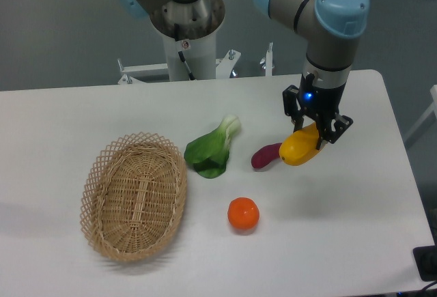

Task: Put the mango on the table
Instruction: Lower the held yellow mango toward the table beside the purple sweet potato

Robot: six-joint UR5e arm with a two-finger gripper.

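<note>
The mango point(300, 148) is a smooth yellow-orange oblong fruit above the white table point(355, 229). My gripper point(315, 132) reaches down from above and its dark fingers are closed around the mango's right end. The mango tilts, its left end lower, and hangs well above the tabletop, not touching it. Its left end only looks right next to the purple sweet potato point(265, 156).
A round orange fruit point(244, 214) lies in front of the sweet potato. A green bok choy point(212, 148) lies at the centre. An empty wicker basket point(134, 194) stands on the left. The robot base point(188, 31) is at the table's back edge.
</note>
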